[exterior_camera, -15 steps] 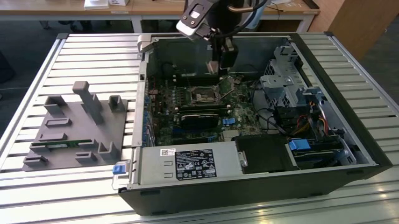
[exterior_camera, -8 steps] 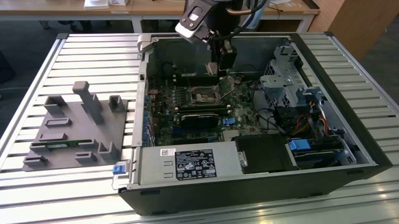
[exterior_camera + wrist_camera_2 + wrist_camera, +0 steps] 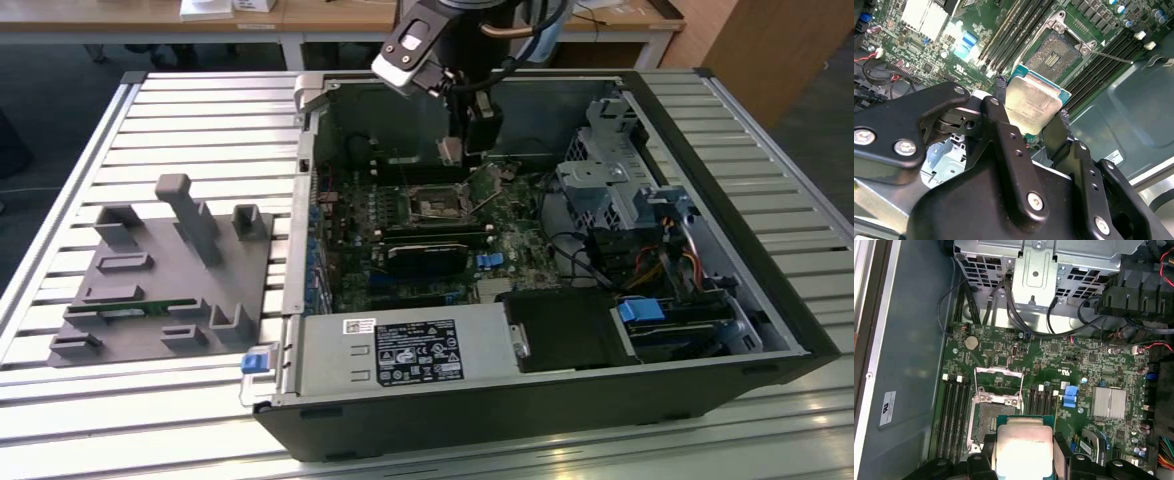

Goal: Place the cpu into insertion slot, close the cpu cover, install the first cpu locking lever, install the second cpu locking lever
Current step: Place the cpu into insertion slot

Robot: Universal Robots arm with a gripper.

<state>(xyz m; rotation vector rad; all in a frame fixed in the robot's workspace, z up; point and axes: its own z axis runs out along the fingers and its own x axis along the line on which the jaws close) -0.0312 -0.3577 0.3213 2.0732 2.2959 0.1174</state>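
My gripper [image 3: 1031,114] is shut on the cpu [image 3: 1033,102], a flat square chip with a pale silver top, pinched at two opposite edges by the black fingers [image 3: 1000,97]. The chip hangs a short way above the green board, beside the insertion slot [image 3: 1054,54], whose dark square centre is bare. In the first wrist view the cpu [image 3: 1024,445] overlaps the near edge of the insertion slot [image 3: 988,415], and the cpu cover [image 3: 999,371] stands flipped up behind it. A thin locking lever [image 3: 1114,56] sticks out sideways. In the exterior view my gripper [image 3: 470,155] hovers over the insertion slot [image 3: 438,205].
The open computer case [image 3: 747,300] lies on a slatted table. Memory slots [image 3: 951,415] flank the socket, with a silver heatsink [image 3: 1109,402] and a blue connector [image 3: 1069,396] nearby. A drive cage [image 3: 621,180] with cables and a power supply [image 3: 400,350] crowd the case. A grey fixture block [image 3: 174,270] sits at the exterior view's left.
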